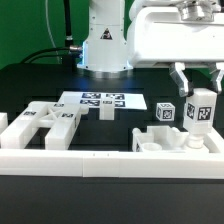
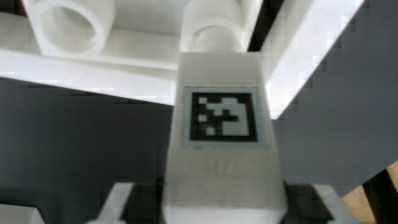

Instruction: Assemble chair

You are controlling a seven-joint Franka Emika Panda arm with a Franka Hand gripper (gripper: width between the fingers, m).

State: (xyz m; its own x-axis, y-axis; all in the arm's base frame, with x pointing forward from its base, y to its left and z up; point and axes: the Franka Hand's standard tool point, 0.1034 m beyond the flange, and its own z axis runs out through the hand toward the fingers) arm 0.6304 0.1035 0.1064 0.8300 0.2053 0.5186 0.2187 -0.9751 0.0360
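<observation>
My gripper point(image 1: 198, 88) is shut on a white cube-ended chair leg point(image 1: 200, 112) at the exterior view's right and holds it upright, tag facing the camera. Just below the leg lies a white chair slab point(image 1: 160, 142) with round sockets. In the wrist view the leg point(image 2: 221, 110) runs from between my fingers point(image 2: 128, 205) toward two of the slab's round sockets point(image 2: 80, 30), with its end over or at one of them. Whether the leg touches the slab is unclear. A small tagged cube point(image 1: 165, 112) stands behind the slab.
Cut-out chair frames point(image 1: 45, 122) lie at the exterior view's left. The marker board point(image 1: 100, 100) lies flat in the middle, in front of the arm's base point(image 1: 104, 45). A long plain white border rail point(image 1: 100, 160) runs along the front.
</observation>
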